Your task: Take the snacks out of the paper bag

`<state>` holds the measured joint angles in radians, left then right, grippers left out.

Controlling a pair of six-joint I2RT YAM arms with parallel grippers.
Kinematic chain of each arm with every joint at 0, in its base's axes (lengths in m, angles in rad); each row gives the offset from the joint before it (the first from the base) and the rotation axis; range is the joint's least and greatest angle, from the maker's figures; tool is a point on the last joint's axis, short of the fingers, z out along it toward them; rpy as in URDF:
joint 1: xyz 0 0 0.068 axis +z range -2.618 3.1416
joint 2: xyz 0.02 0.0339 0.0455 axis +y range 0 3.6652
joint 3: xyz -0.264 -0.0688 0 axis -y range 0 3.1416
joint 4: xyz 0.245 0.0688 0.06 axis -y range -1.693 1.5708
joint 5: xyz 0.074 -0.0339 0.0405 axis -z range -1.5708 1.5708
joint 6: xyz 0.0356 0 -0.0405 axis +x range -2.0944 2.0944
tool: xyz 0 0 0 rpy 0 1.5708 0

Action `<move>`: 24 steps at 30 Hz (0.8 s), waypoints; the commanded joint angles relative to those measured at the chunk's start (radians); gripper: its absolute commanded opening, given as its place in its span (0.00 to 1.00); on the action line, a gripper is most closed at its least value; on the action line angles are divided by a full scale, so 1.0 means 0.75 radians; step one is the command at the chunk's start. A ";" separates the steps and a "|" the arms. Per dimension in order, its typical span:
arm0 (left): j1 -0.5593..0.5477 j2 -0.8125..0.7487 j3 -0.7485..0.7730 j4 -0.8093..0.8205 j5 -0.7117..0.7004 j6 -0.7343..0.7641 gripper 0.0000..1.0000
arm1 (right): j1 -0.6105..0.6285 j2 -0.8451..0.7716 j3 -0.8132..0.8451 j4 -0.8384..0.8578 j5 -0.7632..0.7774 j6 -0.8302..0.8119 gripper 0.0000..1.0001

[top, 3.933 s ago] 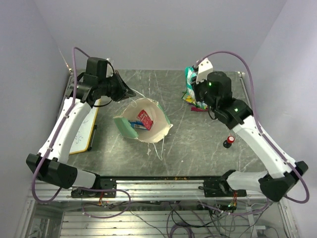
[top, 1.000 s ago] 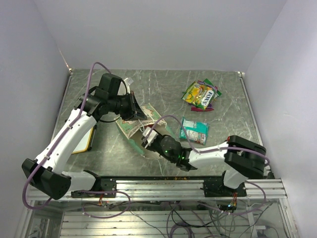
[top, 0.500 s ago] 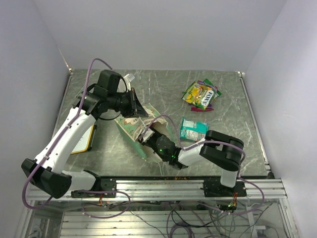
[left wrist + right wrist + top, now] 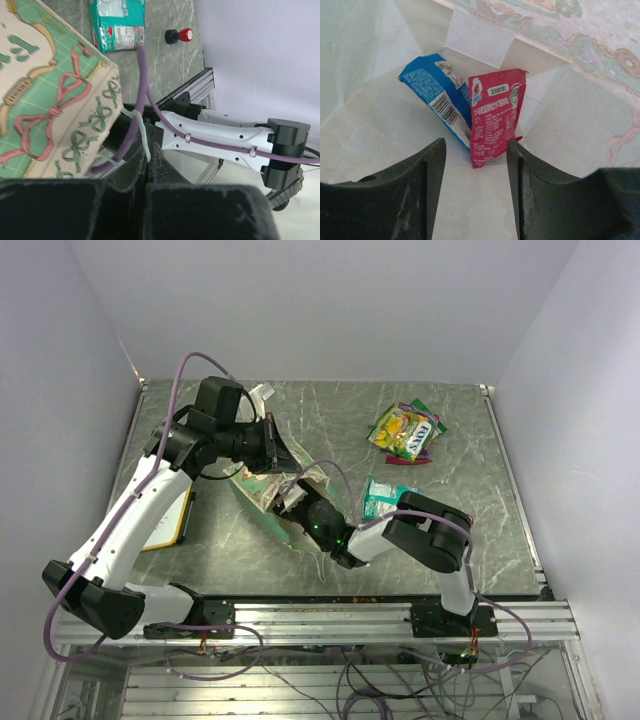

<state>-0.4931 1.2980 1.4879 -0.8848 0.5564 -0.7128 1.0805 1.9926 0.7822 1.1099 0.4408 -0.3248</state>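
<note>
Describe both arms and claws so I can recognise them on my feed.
Both the left arm and right arm have white links, black joints and a trailing purple cable. The left claw and right claw have matte black fingers.

Light was bright, even and diffuse, with faint shadows. In the left wrist view, the fingers (image 4: 210, 210) at 6 o'clock were blurred.
</note>
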 commanded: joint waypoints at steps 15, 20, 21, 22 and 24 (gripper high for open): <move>-0.033 0.029 0.138 -0.115 -0.135 0.075 0.07 | -0.065 0.046 -0.031 0.123 -0.129 0.053 0.53; -0.033 0.050 0.206 -0.177 -0.184 0.136 0.07 | -0.067 0.001 -0.089 0.220 -0.163 0.050 0.56; -0.033 0.059 0.222 -0.187 -0.181 0.145 0.07 | -0.068 0.000 -0.103 0.247 -0.202 0.033 0.58; -0.034 0.065 0.234 -0.191 -0.172 0.151 0.07 | -0.066 -0.001 -0.116 0.294 -0.236 0.015 0.59; -0.033 0.075 0.247 -0.184 -0.144 0.156 0.07 | -0.066 0.012 -0.108 0.339 -0.274 -0.007 0.61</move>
<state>-0.5125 1.3396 1.6260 -1.0000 0.4492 -0.6388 1.0332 2.0148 0.7136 1.2301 0.3065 -0.2962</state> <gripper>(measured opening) 0.075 0.596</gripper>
